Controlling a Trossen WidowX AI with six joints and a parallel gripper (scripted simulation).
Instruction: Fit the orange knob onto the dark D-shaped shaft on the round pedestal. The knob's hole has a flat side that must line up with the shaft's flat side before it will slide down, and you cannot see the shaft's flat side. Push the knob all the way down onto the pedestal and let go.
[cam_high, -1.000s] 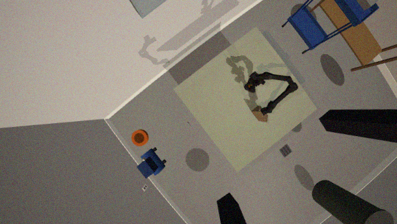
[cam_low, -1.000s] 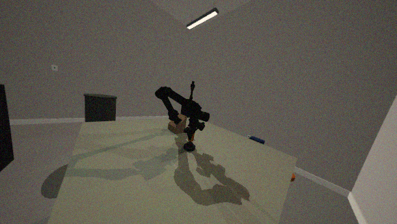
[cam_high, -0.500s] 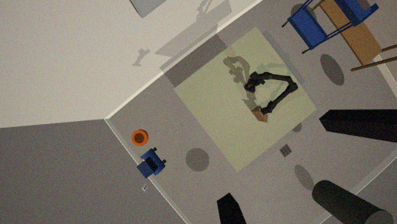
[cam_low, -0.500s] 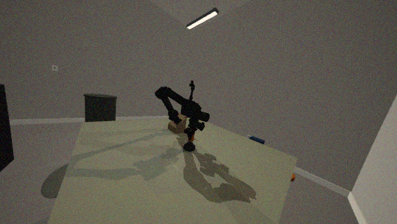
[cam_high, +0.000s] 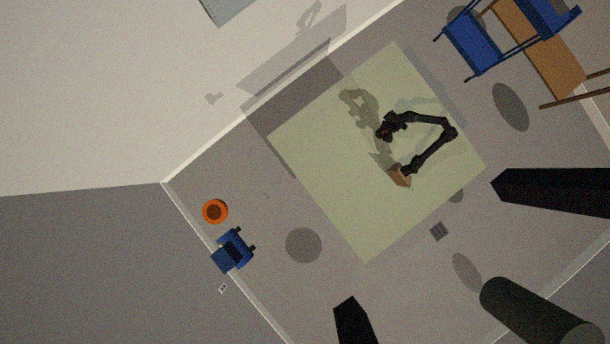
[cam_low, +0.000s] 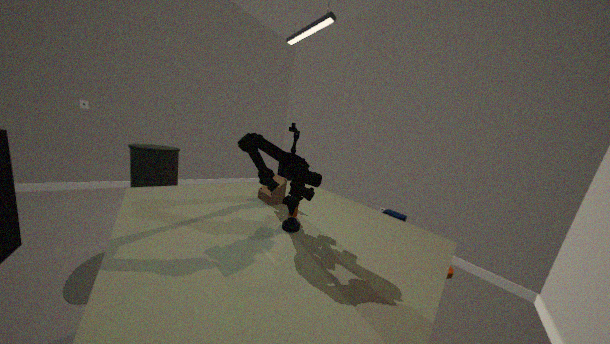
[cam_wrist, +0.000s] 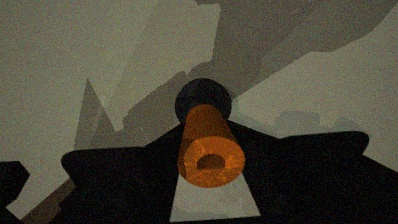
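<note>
Orange knob (cam_low: 294, 212) (cam_wrist: 209, 150) clenched in jaws (cam_low: 292, 209) over pale green tabletop (cam_high: 330, 165) (cam_low: 200, 295); grey-walled room, blue chair (cam_high: 472, 42) beyond.

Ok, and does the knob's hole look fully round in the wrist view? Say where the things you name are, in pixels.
No, the hole in the orange knob (cam_wrist: 190, 172) has a curved top and a straight bottom edge, like a D.

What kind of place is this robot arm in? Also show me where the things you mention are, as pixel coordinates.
Probably a plain test room or workshop: a black robot arm (cam_high: 452, 131) (cam_low: 252, 141) on a pale green table (cam_high: 320, 165) (cam_low: 200, 300), a strip light (cam_low: 311, 30) overhead, and blue chairs (cam_high: 472, 42) beside a wooden table (cam_high: 540, 50).
</note>
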